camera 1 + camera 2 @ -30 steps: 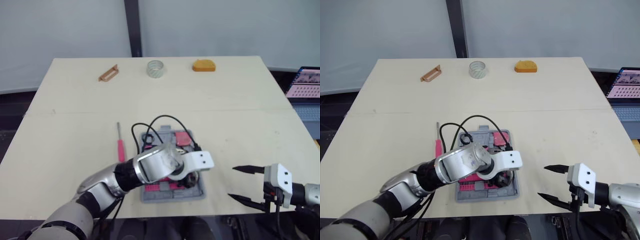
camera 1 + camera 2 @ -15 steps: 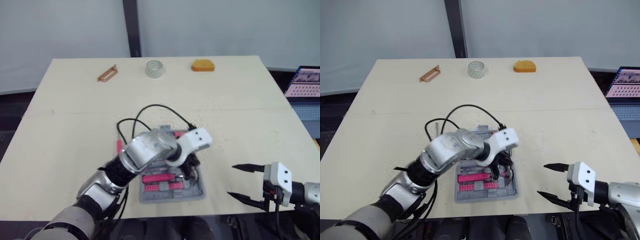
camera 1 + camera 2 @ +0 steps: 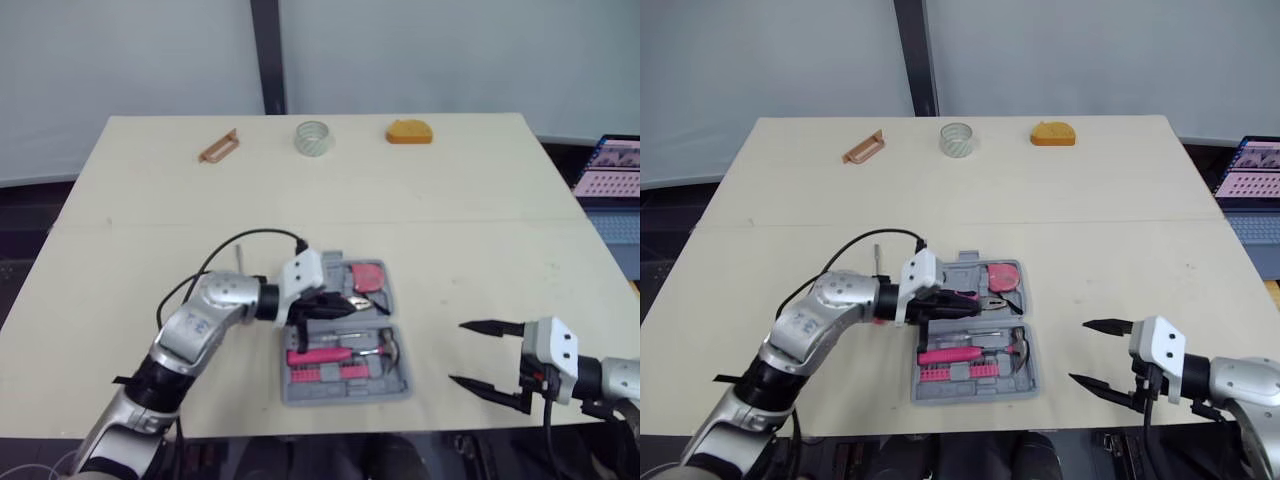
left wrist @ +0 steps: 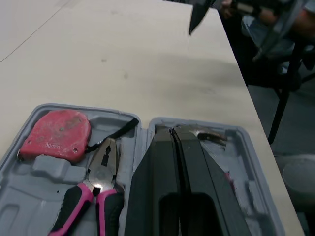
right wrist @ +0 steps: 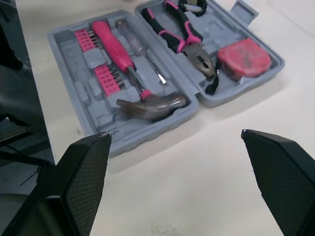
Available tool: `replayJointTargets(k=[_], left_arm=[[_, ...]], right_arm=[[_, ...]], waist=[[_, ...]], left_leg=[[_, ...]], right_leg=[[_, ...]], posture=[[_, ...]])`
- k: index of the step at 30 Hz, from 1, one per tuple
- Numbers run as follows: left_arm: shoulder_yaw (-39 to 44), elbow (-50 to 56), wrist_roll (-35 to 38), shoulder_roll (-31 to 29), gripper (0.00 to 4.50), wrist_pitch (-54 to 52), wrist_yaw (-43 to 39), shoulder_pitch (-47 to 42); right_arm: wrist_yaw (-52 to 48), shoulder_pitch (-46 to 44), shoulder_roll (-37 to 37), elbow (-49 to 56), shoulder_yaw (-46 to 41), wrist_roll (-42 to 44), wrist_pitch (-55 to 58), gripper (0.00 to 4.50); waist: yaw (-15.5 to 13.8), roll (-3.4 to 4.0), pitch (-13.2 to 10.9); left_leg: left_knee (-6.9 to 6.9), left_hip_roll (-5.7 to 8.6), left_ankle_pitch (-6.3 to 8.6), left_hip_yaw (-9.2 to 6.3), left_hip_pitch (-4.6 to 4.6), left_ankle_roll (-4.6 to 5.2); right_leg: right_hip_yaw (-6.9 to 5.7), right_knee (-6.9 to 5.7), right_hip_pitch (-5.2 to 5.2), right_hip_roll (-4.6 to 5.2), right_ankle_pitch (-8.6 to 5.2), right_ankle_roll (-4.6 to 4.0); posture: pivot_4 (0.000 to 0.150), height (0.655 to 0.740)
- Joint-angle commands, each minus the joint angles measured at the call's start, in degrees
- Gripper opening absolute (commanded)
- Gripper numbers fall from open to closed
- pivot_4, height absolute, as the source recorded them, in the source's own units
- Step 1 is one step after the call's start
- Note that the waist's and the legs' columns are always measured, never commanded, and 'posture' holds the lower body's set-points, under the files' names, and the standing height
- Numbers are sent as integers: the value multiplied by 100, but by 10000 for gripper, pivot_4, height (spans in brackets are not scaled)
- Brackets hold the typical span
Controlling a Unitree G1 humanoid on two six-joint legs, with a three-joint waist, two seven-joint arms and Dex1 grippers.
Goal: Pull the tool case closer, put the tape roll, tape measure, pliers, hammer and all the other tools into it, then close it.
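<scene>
Tool case (image 3: 392, 382) lies open and flat at about 6 o'clock on the counter (image 3: 480, 230), close to the near edge. A laptop (image 3: 610, 165) sits off the counter at 3 o'clock.

The left pincer (image 4: 173, 132) hovers over the case near the line between its two halves. Its fingers are clenched together with nothing between them. The right pincer (image 3: 458, 352) hangs at 3 o'clock of the case, apart from it, with its fingers spread wide and released.

The near half of the case holds the hammer (image 5: 115, 49), with its pink handle across the tray and its head toward 3 o'clock. Beside the hammer lie a slim screwdriver (image 5: 140, 49) and rows of pink bits (image 5: 108, 78). The far half holds the pliers (image 5: 196, 54), and the red tape measure (image 5: 244, 58) sits at the 1 o'clock corner.

Along the far edge of the counter, well apart from the case, the tape roll (image 3: 312, 137) stands at 12 o'clock. An orange block is at 1 o'clock. At 11 o'clock lies a tan piece (image 3: 218, 147), perhaps a handle.
</scene>
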State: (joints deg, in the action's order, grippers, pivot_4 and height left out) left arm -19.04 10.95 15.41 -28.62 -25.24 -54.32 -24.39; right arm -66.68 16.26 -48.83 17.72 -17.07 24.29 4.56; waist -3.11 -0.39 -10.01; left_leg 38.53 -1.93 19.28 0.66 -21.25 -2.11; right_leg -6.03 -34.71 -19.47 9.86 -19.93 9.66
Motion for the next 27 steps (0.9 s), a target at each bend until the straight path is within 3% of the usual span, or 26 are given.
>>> replayJointTargets(k=[1, 9, 27], left_arm=[[-206, -84, -253, 34, 673, 738, -169, 234], [-585, -558, -981, 191, 673, 1484, 24, 518], [-691, -964, -1562, 208, 673, 1781, 45, 750]], right_arm=[[1, -29, -29, 14, -65, 55, 15, 45000], [-1, -19, -43, 61, -118, 59, 65, 45000], [13, 43, -51, 115, -155, 64, 74, 45000]], waist=[[7, 0, 0], [19, 0, 0], [22, 1, 1]], left_leg=[[1, 0, 0, 0, -1, 0], [0, 0, 0, 2, 1, 0], [0, 0, 0, 2, 3, 0]], right_leg=[[0, -1, -1, 0, 0, 0], [0, -3, -2, 0, 0, 0], [0, -4, -1, 0, 0, 1]], posture=[[1500, 7400], [1500, 7400], [1500, 7400]])
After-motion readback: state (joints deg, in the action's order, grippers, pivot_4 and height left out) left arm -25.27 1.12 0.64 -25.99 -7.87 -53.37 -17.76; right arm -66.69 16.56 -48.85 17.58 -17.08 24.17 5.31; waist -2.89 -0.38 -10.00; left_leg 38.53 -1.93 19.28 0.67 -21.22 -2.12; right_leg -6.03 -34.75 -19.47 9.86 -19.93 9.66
